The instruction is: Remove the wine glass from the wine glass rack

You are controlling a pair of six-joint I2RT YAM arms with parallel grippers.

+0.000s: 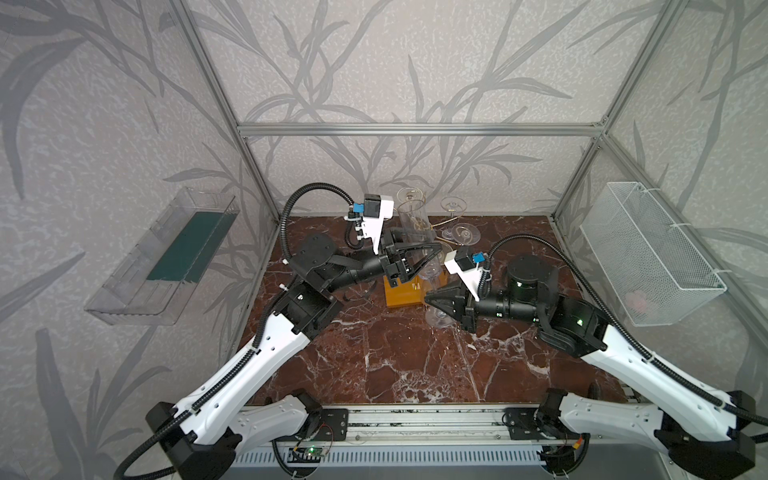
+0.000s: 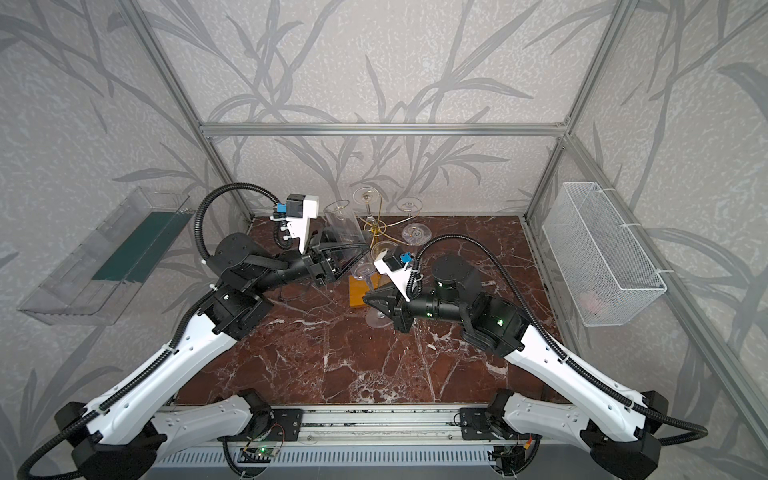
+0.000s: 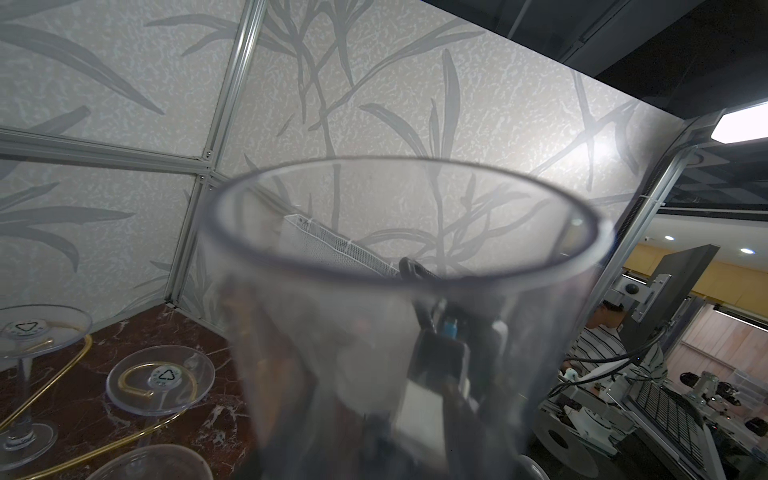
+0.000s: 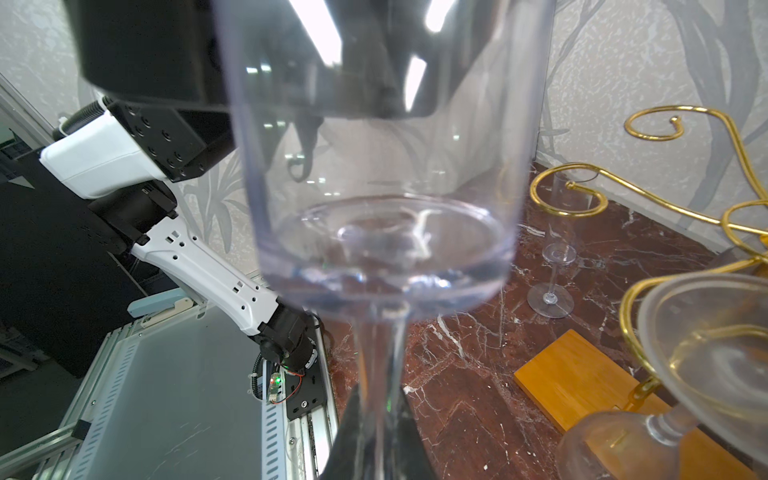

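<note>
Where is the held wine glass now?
In a top view, the wine glass is upright mid-table by the rack, stem pinched in the right gripper, bowl between the left gripper's jaws.

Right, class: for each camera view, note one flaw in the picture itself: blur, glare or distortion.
Left wrist view: the wine glass is blurred, too close; a ceiling lamp glares. Right wrist view: lamp reflections streak it. Both top views: frame bars splay outward.

A black recycling triangle marks the round white sticker (image 3: 27, 327) on one wine glass foot (image 3: 66, 332) and the sticker (image 3: 166, 376) on a second foot (image 3: 124, 390); the lettering around it is unreadable.
</note>
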